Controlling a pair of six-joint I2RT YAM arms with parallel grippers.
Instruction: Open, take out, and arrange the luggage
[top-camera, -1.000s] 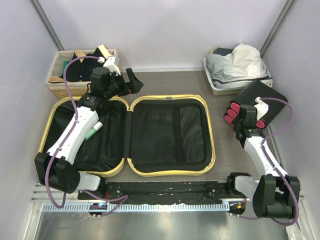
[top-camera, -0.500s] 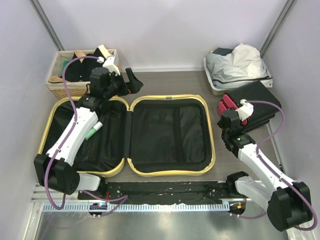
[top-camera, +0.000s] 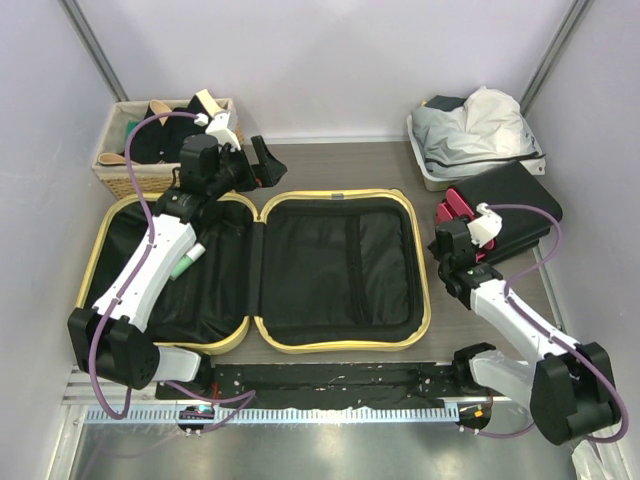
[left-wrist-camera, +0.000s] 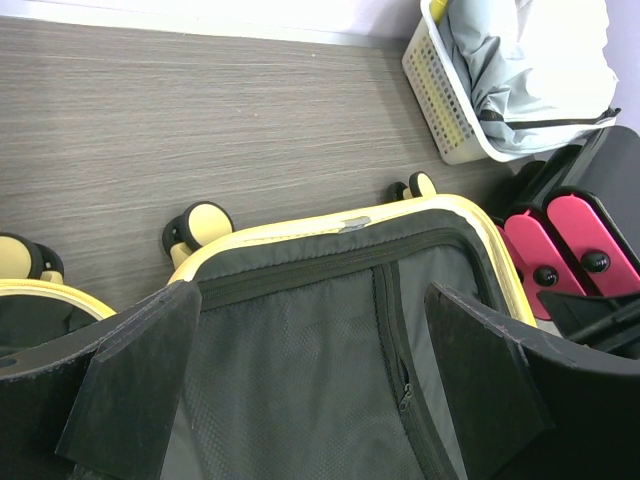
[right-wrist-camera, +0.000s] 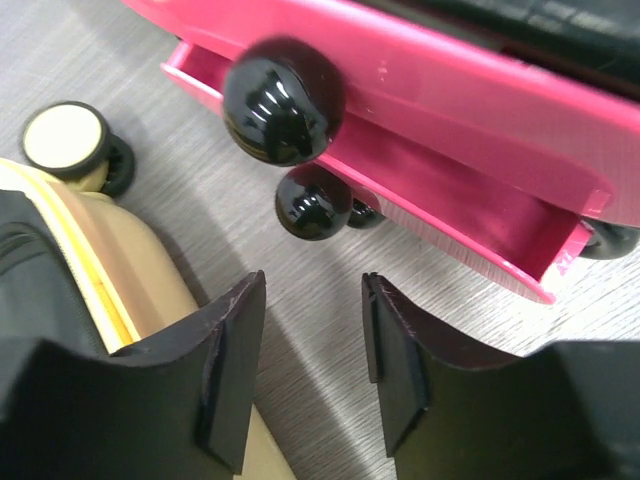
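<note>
Right gripper (right-wrist-camera: 312, 325) by the black box (top-camera: 520, 195), partly open and empty, left gripper (left-wrist-camera: 310, 315) spread wide over open yellow luggage (top-camera: 340, 265)

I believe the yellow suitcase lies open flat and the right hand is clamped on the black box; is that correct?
Not quite: the suitcase lies open flat, but the right hand is open, holding nothing, just short of the black box; the right wrist view shows it.
</note>
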